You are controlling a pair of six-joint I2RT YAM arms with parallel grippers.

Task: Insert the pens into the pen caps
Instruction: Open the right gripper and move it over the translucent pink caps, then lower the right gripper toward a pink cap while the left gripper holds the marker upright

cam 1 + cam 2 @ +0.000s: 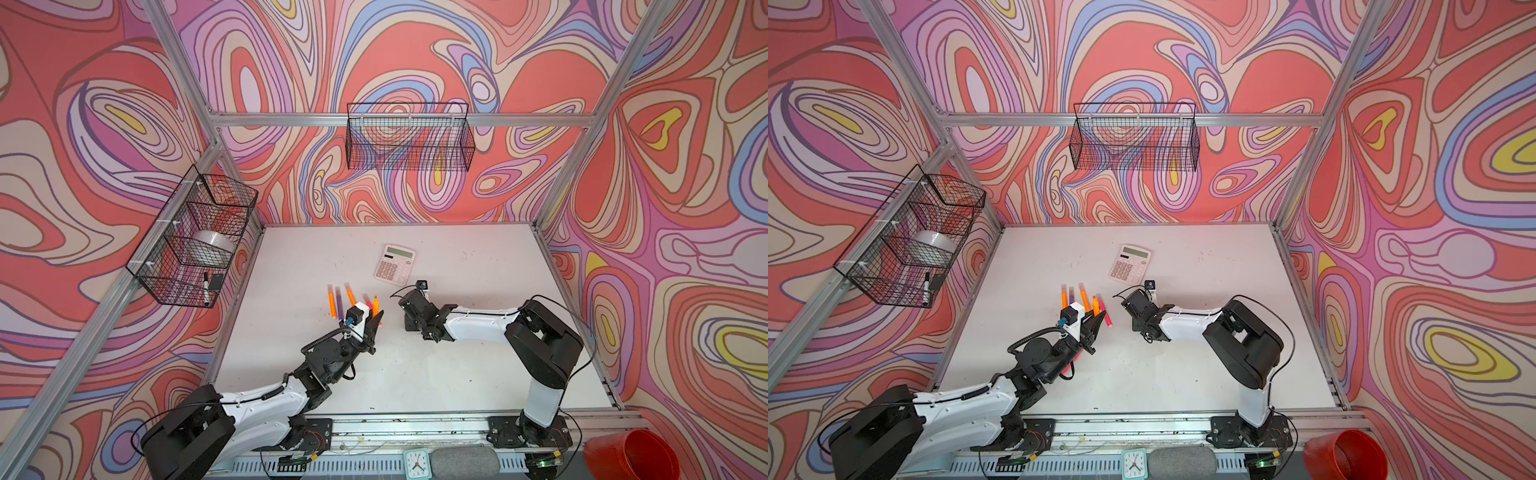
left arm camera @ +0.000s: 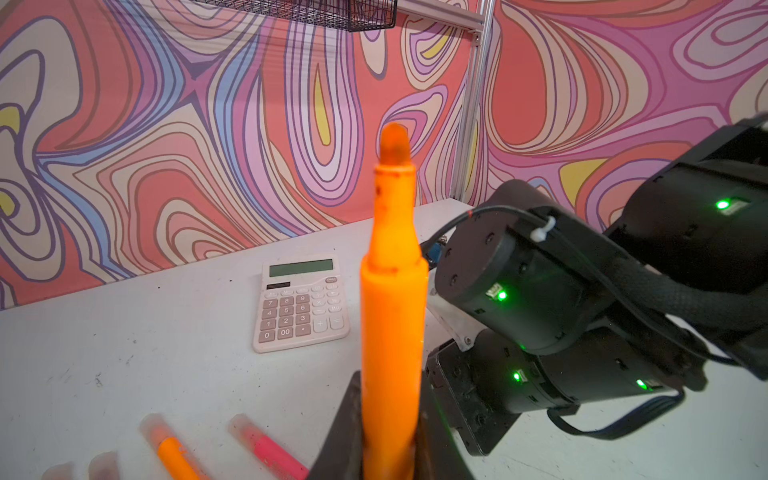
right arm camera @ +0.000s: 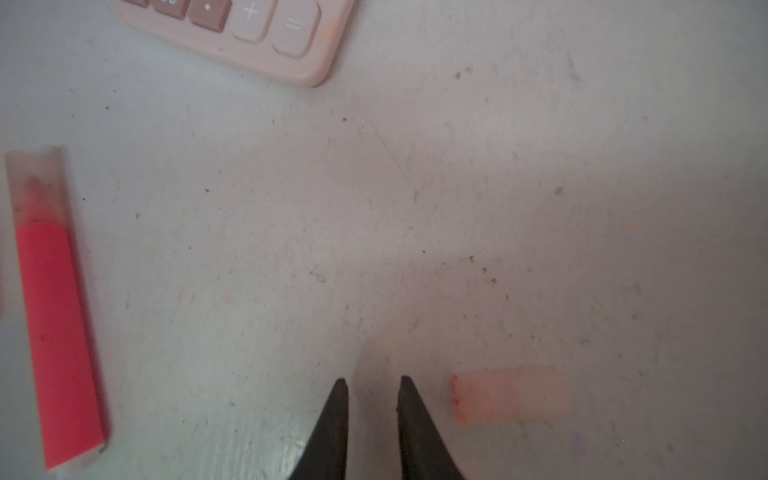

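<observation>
My left gripper (image 1: 376, 323) (image 2: 390, 415) is shut on an orange pen (image 1: 375, 305) (image 2: 392, 291), held upright above the table with its bare tip up. Behind it lie several capped pens: two orange (image 1: 331, 303) (image 1: 351, 295), a purple (image 1: 338, 301) and a pink-red one (image 3: 54, 311). My right gripper (image 3: 371, 380) points down at the table near the calculator; its jaws stand a narrow gap apart with nothing between them. One loose translucent pen cap (image 3: 511, 395) lies flat just beside one fingertip, outside the jaws. In both top views the right arm's wrist (image 1: 415, 309) (image 1: 1142, 309) hides its fingers.
A pink calculator (image 1: 395, 264) (image 2: 301, 303) lies behind the pens. A wire basket (image 1: 195, 237) on the left wall holds a tape roll and a black-capped marker (image 1: 206, 286). Another wire basket (image 1: 409, 137) hangs on the back wall. A red cup (image 1: 631, 455) and a clock (image 1: 417, 463) sit at the front.
</observation>
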